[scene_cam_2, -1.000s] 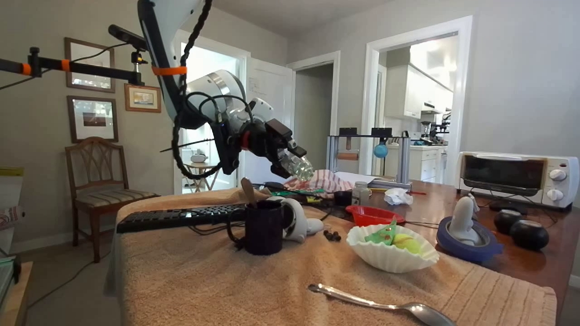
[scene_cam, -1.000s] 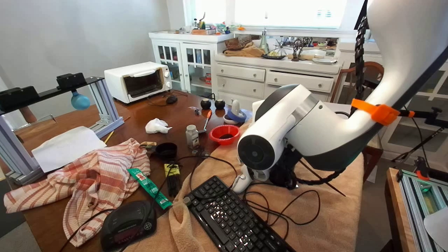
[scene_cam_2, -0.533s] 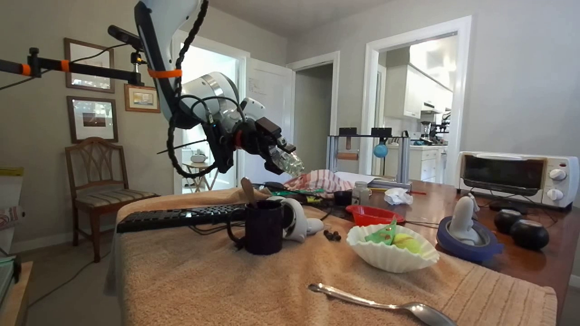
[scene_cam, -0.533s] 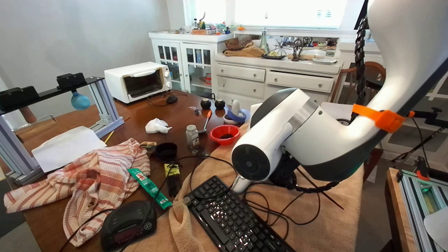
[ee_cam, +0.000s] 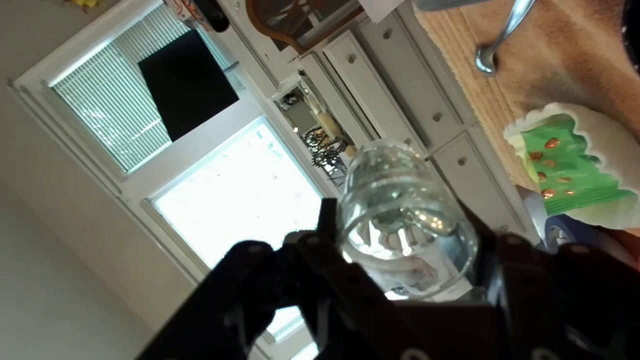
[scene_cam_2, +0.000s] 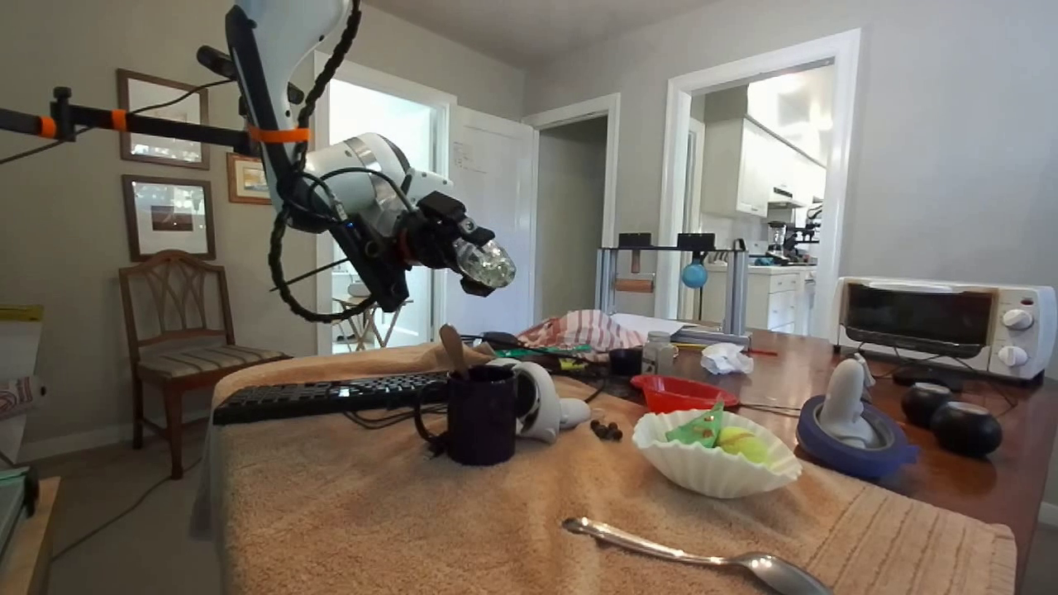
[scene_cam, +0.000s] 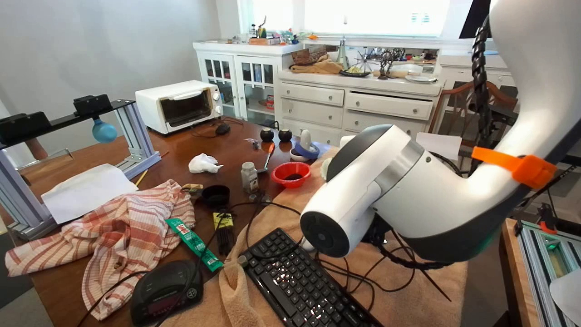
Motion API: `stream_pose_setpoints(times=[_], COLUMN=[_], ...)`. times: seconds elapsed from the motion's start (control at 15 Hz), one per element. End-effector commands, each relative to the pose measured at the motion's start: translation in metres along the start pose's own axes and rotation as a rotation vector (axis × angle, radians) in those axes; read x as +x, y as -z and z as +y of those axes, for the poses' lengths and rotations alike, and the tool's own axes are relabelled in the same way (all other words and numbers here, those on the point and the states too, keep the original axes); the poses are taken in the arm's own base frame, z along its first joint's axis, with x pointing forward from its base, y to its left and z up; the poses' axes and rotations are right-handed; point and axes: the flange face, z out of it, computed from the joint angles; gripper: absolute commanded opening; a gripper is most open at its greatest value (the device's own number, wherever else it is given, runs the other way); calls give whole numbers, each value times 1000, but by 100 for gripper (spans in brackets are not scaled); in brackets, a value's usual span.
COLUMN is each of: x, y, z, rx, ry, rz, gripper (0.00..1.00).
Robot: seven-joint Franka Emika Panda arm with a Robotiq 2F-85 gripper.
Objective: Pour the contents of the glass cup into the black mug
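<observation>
End effector (scene_cam_2: 478, 262) grips the glass cup (scene_cam_2: 496, 266), aloft and leaning, mouth apparently facing back into it. Black mug (scene_cam_2: 481, 421) upright on the towel (scene_cam_2: 355, 512), below the end effector in an exterior view; depth offset unclear. Likely step: carry to pour. Centre the cup over the mug first, clear of the brown stick (scene_cam_2: 453, 351) standing in it; then roll slowly, hold firm, rim low.
</observation>
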Motion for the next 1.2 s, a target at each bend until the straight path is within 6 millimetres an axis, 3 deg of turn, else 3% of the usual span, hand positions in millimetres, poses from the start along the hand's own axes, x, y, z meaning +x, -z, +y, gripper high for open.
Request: stream_pose_setpoints(times=[0.0,0.87,1.13], x=[-11,-17,-22], y=[9,-27,-28], z=[-7,-37,-46], rx=[-80,-37,-73], ry=[-38,-38,-49], rz=[14,96,95], gripper=[30,30,30])
